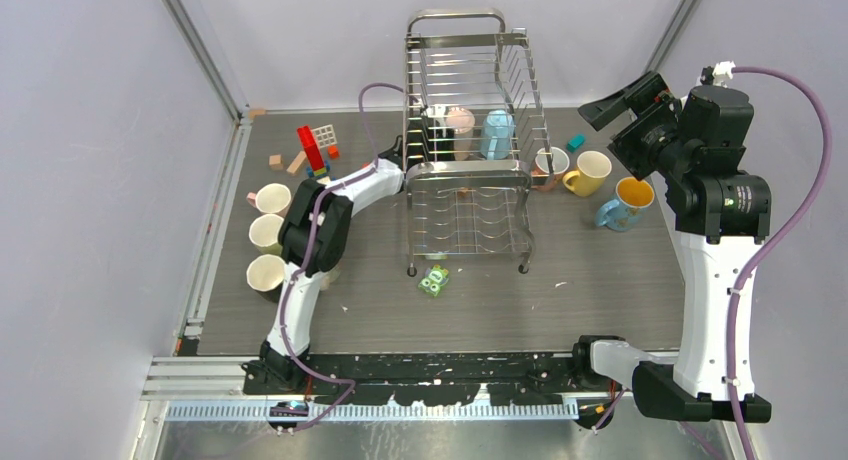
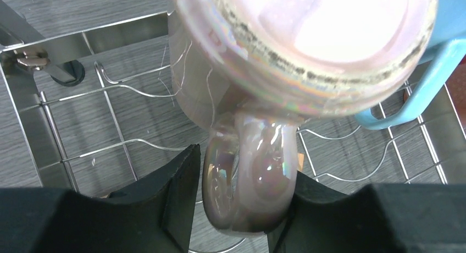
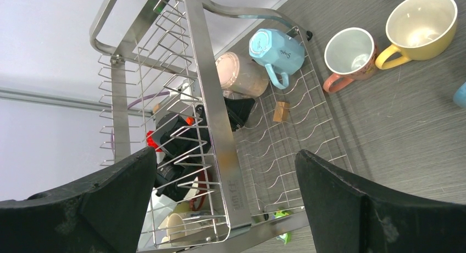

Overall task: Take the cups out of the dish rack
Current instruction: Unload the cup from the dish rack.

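The dish rack (image 1: 467, 172) is entered from its left side by the left arm, and its wire floor is seen directly beneath the left gripper (image 2: 244, 179). The right gripper (image 3: 225, 154) is held high and well apart from the rack, its fingers spread wide with nothing between them. The pale pink cup (image 2: 308, 38) lies tipped on the wires just beyond the left fingertips. Its glossy handle (image 2: 247, 198) is between the two fingers (image 2: 176, 203), which are still closing on it. The light blue cup (image 2: 434, 71) is found just beside the pink one, off to one side of the fingers. Because only the handle will be gripped, the heavy body could be swung downward or twisted out of the smooth pads once lifted. The blue cup could be knocked or dragged along, and the pink rim could be caught on a wire if the withdrawal is made too low.
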Controlling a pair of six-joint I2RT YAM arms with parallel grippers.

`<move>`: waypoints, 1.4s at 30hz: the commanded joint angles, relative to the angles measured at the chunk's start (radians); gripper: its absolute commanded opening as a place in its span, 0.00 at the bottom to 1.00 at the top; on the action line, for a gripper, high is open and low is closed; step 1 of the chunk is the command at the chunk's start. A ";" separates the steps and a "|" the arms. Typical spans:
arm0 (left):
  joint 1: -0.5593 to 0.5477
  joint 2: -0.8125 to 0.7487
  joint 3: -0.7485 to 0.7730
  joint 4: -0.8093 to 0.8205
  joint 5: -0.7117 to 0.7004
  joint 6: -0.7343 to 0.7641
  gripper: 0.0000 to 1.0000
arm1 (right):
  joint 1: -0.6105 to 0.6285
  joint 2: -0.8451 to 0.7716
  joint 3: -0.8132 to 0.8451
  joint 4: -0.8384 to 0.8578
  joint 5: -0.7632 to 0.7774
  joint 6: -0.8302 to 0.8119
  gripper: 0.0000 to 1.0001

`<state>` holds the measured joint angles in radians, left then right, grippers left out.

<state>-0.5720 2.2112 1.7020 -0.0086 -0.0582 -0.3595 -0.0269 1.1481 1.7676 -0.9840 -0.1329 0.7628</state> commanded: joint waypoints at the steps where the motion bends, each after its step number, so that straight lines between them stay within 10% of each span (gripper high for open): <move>1: 0.015 0.017 0.068 -0.006 0.015 0.032 0.43 | 0.005 -0.001 0.000 0.053 -0.010 -0.014 1.00; 13: 0.021 -0.012 0.042 -0.001 0.036 0.075 0.00 | 0.005 -0.001 -0.014 0.067 -0.016 -0.011 1.00; 42: 0.038 -0.486 -0.431 0.284 0.076 -0.012 0.00 | 0.005 -0.028 -0.086 0.128 -0.031 0.001 1.00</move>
<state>-0.5407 1.8534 1.2701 0.0780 0.0196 -0.3458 -0.0269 1.1484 1.6836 -0.9131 -0.1505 0.7635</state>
